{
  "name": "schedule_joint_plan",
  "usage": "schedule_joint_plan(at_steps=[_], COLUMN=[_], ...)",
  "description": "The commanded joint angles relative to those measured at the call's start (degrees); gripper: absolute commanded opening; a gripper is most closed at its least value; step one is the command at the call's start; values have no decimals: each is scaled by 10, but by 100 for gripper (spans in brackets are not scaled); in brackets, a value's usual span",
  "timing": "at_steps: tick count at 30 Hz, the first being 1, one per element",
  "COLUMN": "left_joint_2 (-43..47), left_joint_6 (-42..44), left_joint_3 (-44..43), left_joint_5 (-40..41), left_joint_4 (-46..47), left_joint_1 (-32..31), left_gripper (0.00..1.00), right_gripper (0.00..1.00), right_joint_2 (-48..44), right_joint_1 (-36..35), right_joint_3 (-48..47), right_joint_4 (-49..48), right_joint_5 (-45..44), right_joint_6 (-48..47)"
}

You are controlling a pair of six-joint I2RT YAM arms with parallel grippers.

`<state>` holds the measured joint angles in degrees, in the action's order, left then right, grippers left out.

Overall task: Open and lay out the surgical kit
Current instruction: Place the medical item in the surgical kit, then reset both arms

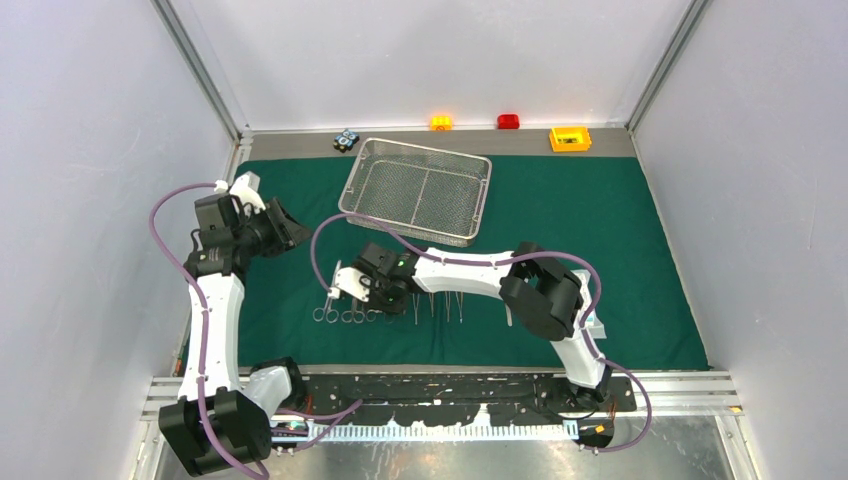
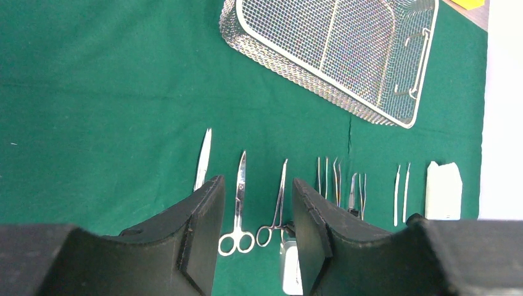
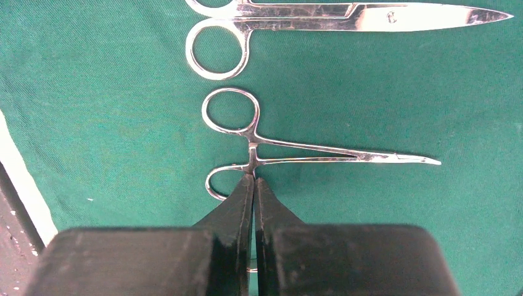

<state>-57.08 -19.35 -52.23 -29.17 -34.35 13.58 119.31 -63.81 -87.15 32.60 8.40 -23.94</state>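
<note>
On the green drape [image 1: 620,240] near its front edge, right claw [image 3: 253,180] clenched on the lower ring of curved forceps [image 3: 321,157], scissors [image 3: 345,15] just beside, left claw [image 2: 257,185] released and hovering, mesh tray [image 1: 400,185] farther back

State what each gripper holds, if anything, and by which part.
The right gripper pinches the curved forceps by one finger ring, near the shank. The left gripper, jaws apart, holds nothing.

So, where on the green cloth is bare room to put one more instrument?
Bare: the drape right of the mesh tray, and its strip left of the instrument row. Crowded: that near row, where the right tool pinches forceps.
</note>
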Motion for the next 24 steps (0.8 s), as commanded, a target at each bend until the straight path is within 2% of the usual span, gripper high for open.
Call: schedule_joint_plan(at_steps=[1,3,6,9,16,19,22,24], left_joint_2=[10,9,7,2,-19,-33,-51,-62], left_joint_6=[-4,-4,-1,3,13,24,34,51], left_joint_3=[1,0,-3,-14,-46,-62,-86,-102], left_joint_5=[-11,-11,-9,-8,-4,15,49,67], left_joint_4=[14,14,13,13,23,37,45,53], left_joint_1=[5,5,6,6,7,7,8,8], left_gripper=[46,46,46,46,48,59,81,91], right_gripper=[9,13,28,38,48,57,68,76], right_joint_2=[3,-5,-20,-41,-111,-156,-201,-230], right_joint_1=[-3,-3,-3,-2,11,26,60,102], right_joint_3=[-16,-16,-19,-22,-33,-19,-1,10], right_joint_4=[10,10,10,13,44,45,42,34], right_joint_5=[-2,-8,-18,-26,-40,-64,-102,-106], right_joint_6=[-16,-15,-10,-2,27,38,41,53])
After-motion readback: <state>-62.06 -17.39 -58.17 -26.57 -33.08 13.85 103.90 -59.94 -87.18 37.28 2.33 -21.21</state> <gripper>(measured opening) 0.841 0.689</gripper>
